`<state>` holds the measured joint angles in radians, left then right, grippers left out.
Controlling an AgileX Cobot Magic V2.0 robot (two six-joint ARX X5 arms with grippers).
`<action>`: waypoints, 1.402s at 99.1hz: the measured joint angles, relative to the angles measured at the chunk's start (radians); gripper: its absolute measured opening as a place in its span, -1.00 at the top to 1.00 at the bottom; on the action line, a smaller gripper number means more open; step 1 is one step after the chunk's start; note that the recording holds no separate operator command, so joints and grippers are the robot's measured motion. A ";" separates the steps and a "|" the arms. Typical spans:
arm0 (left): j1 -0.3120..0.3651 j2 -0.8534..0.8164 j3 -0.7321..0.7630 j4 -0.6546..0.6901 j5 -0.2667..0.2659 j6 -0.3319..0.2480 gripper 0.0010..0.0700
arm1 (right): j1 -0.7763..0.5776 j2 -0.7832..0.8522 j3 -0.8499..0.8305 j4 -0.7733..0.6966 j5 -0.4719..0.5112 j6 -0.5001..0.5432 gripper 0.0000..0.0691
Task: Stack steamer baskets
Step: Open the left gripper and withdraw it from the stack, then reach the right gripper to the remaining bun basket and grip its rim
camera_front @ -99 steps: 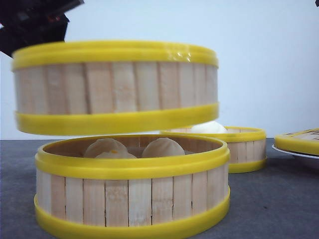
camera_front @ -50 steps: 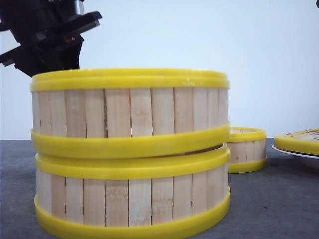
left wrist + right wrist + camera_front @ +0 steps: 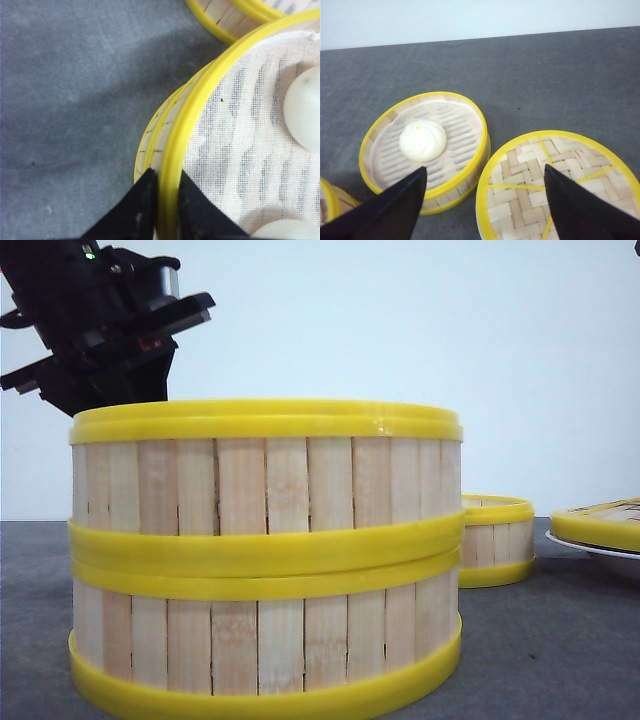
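Observation:
Two steamer baskets stand stacked close to the front camera: the upper basket (image 3: 265, 480) rests rim to rim on the lower basket (image 3: 265, 640). My left gripper (image 3: 167, 185) is shut on the upper basket's yellow rim (image 3: 192, 117), one finger inside and one outside. That basket is lined with white cloth and holds white buns (image 3: 305, 110). The lower basket's wall (image 3: 154, 150) shows just beneath. A third basket (image 3: 497, 540) stands behind to the right, with a single bun inside (image 3: 422, 140). My right gripper (image 3: 485, 169) hangs open above the gap between this basket's rim (image 3: 482, 145) and a woven lid.
The flat woven lid with a yellow rim (image 3: 555, 185) lies on a white plate (image 3: 590, 545) at the right. Grey tabletop (image 3: 75, 100) stretches beside the stack. The left arm's dark body (image 3: 100, 320) rises behind the stack's left side.
The upper basket, held by my left gripper, came down from above the lower basket and now sits on it with the gap closed. The buns in the lower basket are now covered.

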<state>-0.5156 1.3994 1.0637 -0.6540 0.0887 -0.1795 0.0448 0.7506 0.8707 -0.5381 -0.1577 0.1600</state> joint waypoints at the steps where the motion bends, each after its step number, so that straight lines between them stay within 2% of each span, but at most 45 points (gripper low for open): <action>1: 0.000 0.002 0.000 0.000 0.000 0.000 0.95 | 0.000 0.000 0.000 0.000 0.000 0.000 -0.34; 37: 0.000 0.011 0.002 0.008 0.000 0.002 0.95 | 0.000 0.000 0.000 0.000 0.000 0.000 -0.34; 43: 0.000 0.015 0.002 0.011 0.005 0.001 0.85 | 0.000 0.000 0.000 0.000 0.000 0.000 -0.34; 55: 0.000 0.032 0.001 0.009 0.011 0.001 0.50 | 0.000 0.000 0.000 -0.001 0.000 0.000 -0.34; 60: 0.000 0.032 0.001 0.010 0.011 0.001 0.41 | 0.000 0.000 0.000 -0.004 0.000 0.000 -0.34; 75: 0.000 0.032 0.001 0.011 0.009 0.002 0.34 | 0.000 0.000 0.000 -0.009 0.000 0.000 -0.34; 86: 0.003 0.013 0.001 0.013 -0.015 0.003 0.34 | 0.000 0.000 0.000 -0.011 0.000 0.000 -0.34; 96: 0.012 -0.058 0.001 0.045 -0.040 0.004 0.34 | 0.000 0.013 0.000 0.008 -0.013 0.001 -0.34; 112: 0.037 -0.270 0.001 0.127 -0.110 0.004 0.34 | 0.000 0.099 0.013 0.033 -0.095 0.010 -0.32; 126: 0.042 -0.470 0.001 0.193 -0.114 0.004 0.34 | 0.006 0.233 0.070 0.032 -0.105 0.013 -0.30; 139: 0.042 -0.628 0.001 0.199 -0.114 0.010 0.34 | 0.014 0.378 0.153 0.033 -0.105 0.013 -0.30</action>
<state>-0.4736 0.7715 1.0649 -0.4553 -0.0250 -0.1692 0.0589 1.1286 1.0241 -0.5053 -0.2623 0.1730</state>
